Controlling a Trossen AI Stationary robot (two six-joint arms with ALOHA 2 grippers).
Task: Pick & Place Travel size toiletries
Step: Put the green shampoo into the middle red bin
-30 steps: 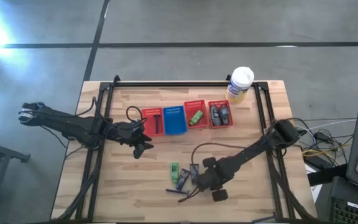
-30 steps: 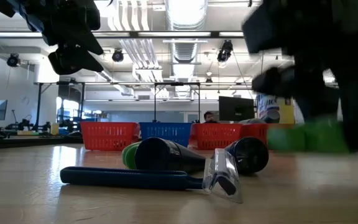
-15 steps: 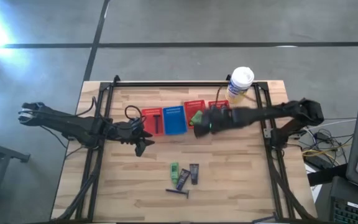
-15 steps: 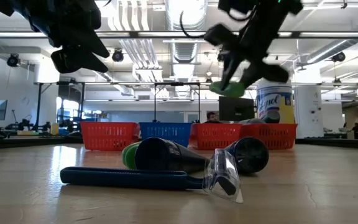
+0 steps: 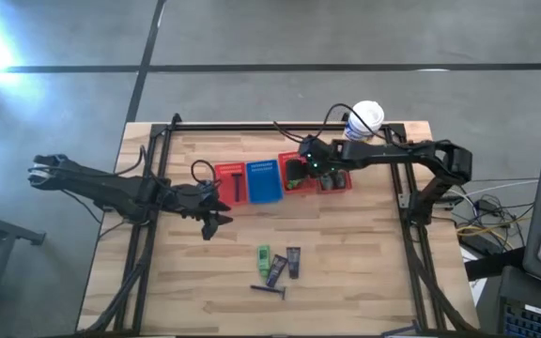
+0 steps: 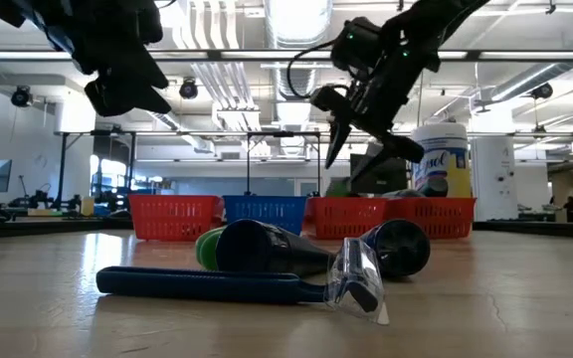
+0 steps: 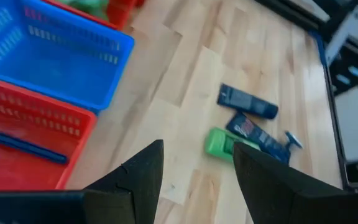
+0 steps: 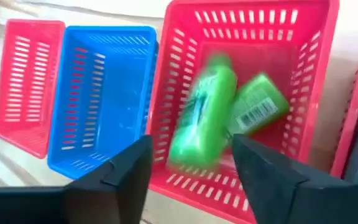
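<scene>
My right gripper (image 5: 298, 170) (image 8: 194, 177) is open above the third basket from the left, a red one (image 8: 166, 93). Beyond its fingers a green bottle (image 8: 202, 121) shows blurred inside that basket, beside a second green bottle (image 8: 261, 109) lying on the basket floor. My left gripper (image 5: 216, 222) (image 7: 194, 180) is open and empty, above the table, near the left red basket (image 5: 230, 181), which holds a thin dark stick (image 7: 20, 144). On the table lie a green bottle (image 5: 264, 254), two dark tubes (image 5: 277, 269) (image 5: 293, 262) and a razor (image 5: 270, 290). Grey bottles (image 5: 332, 172) lie in the right red basket.
A blue basket (image 5: 264, 180) stands between the red ones in a row at the far side. A yellow canister with a white lid (image 5: 363, 127) stands behind the right red basket. A dark frame (image 5: 158, 150) runs round the table's edges.
My right gripper has risen from the toiletries near the table's near edge with a green bottle and swung to the far side, over the third basket. There it has opened and let the bottle go; the bottle now shows blurred in the basket.
</scene>
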